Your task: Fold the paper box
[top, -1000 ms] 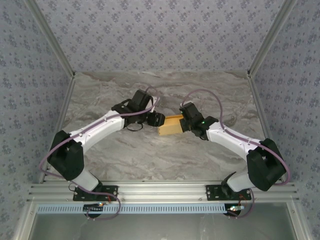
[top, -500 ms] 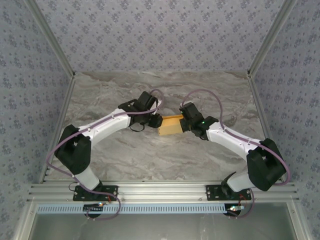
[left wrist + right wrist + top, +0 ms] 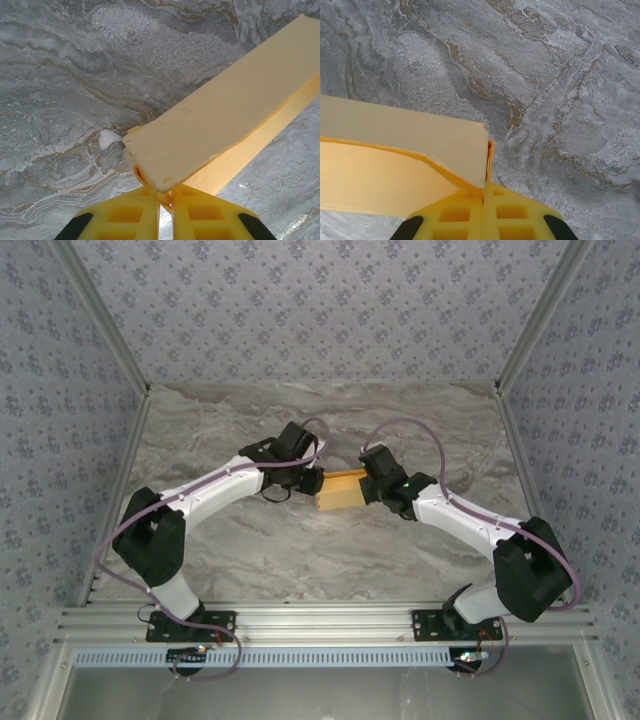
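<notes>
The paper box (image 3: 338, 490) is a yellow-orange card shape held just above the middle of the marble table, between the two arms. My left gripper (image 3: 316, 483) is shut on its left end; in the left wrist view the card (image 3: 225, 125) runs up to the right from the yellow fingers (image 3: 125, 217), which pinch a corner. My right gripper (image 3: 367, 487) is shut on the right end; in the right wrist view the card (image 3: 395, 150) spreads left from the pinched edge at the fingers (image 3: 515, 215).
The marble table (image 3: 300, 560) lies under both arms. Patterned walls and metal frame posts (image 3: 520, 340) bound it at the back and sides. A metal rail (image 3: 320, 625) carries the arm bases at the near edge.
My left gripper moved down at the box's left end and closed on it. The right arm and the box stayed still.
</notes>
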Controlling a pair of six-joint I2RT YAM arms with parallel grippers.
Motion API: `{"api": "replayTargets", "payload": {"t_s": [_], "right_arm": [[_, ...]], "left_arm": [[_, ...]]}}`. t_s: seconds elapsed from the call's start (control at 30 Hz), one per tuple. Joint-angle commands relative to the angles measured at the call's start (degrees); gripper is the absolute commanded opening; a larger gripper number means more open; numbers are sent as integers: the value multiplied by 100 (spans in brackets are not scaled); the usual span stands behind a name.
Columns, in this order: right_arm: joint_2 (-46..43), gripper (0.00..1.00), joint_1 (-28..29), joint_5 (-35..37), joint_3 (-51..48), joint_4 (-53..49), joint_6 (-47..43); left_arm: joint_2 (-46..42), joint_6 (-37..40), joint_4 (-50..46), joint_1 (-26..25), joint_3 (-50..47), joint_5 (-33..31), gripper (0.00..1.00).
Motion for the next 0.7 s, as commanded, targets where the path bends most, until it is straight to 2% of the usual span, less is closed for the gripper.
{"api": "replayTargets", "payload": {"t_s": [0.0,0.23,0.67], "right_arm": [[99,0,12,-147,-101,-421,99],[100,0,21,-164,-110,-413,99],[100,0,29,-182,-156,-358,94]], "left_arm": [[37,-48,-51,-41,189,0,9],[-42,-649,232,-38,24,-50,0],[-356,-1247,683,-15,-258,-224,0]]}}
